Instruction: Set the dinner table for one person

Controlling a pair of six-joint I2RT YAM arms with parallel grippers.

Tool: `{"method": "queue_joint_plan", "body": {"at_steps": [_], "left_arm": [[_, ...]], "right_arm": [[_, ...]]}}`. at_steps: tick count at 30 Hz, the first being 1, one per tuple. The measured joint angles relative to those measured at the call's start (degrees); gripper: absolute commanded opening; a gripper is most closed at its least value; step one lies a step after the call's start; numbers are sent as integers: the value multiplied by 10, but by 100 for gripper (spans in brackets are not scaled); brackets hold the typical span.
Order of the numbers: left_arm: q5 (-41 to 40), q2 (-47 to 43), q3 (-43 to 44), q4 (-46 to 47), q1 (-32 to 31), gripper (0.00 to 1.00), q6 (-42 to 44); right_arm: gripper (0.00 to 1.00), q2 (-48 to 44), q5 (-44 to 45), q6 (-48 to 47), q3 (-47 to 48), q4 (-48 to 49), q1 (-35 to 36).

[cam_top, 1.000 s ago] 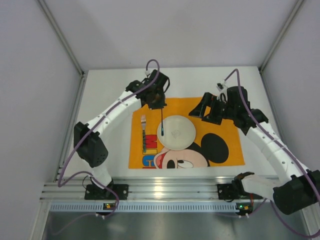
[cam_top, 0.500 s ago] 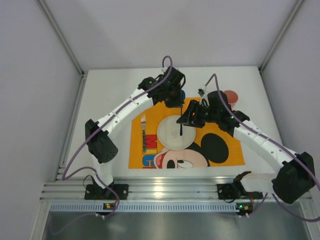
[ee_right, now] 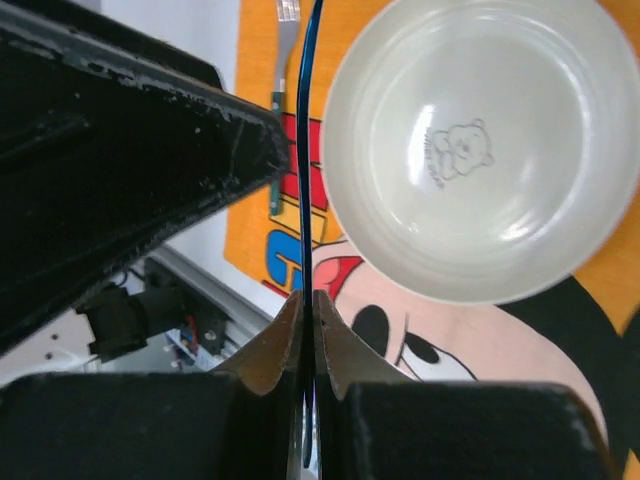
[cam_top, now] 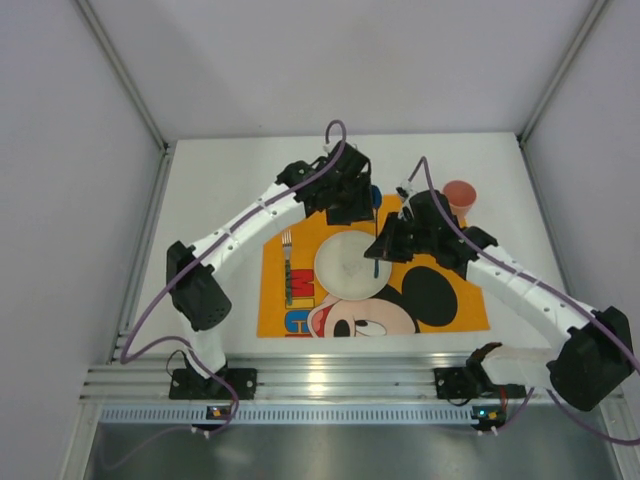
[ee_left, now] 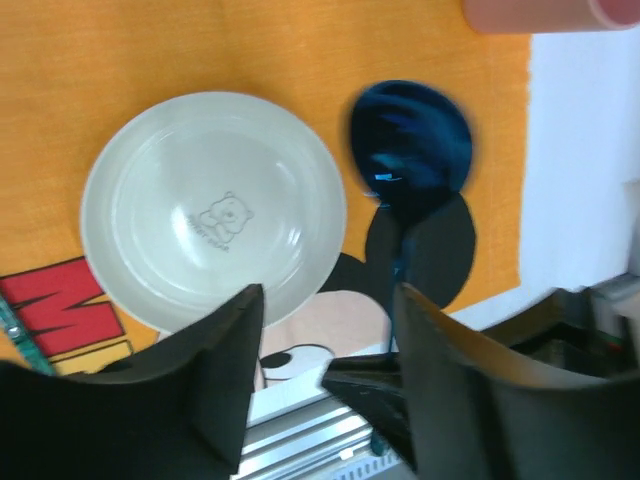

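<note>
A blue spoon (ee_left: 410, 140) hangs above the orange Mickey Mouse mat (cam_top: 450, 300), just right of the white plate (cam_top: 352, 264). My right gripper (ee_right: 308, 300) is shut on its thin handle (ee_right: 305, 150), which runs up past the fingertips. My left gripper (ee_left: 328, 300) stands open above the spoon, its jaws wide apart with nothing between them. Both grippers meet over the plate's far right rim, the left gripper (cam_top: 352, 208) just behind the right gripper (cam_top: 385, 250). A fork (cam_top: 288, 265) lies on the mat left of the plate. The white dinner table (cam_top: 210, 200) carries it all.
A pink cup (cam_top: 459, 195) stands on the mat's far right corner, close behind my right wrist. The aluminium rail (cam_top: 330, 385) with the arm bases runs along the near edge. Grey walls close in both sides.
My left gripper carried the spoon rightward over the plate, then opened and let go. My right arm swung in from the right and shut on the spoon's handle.
</note>
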Motion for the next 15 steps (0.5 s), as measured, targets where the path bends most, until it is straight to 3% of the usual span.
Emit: {"method": "queue_joint_plan", "body": {"at_steps": [1,2,9,15], "left_arm": [[-5,-7,-14,0,0,81,1],[-12,-13,-27,-4,0,84,8],[-44,-111,-196,0,38,86,20],[-58,-178,-263,-3,100,84,34]], "right_arm": [[0,-10,14,-5,0,-19,0],[0,-20,29,-10,0,-36,0],[0,-89,112,-44,-12,-129,-36],[0,-26,150,-73,-54,-149,-59]]}}
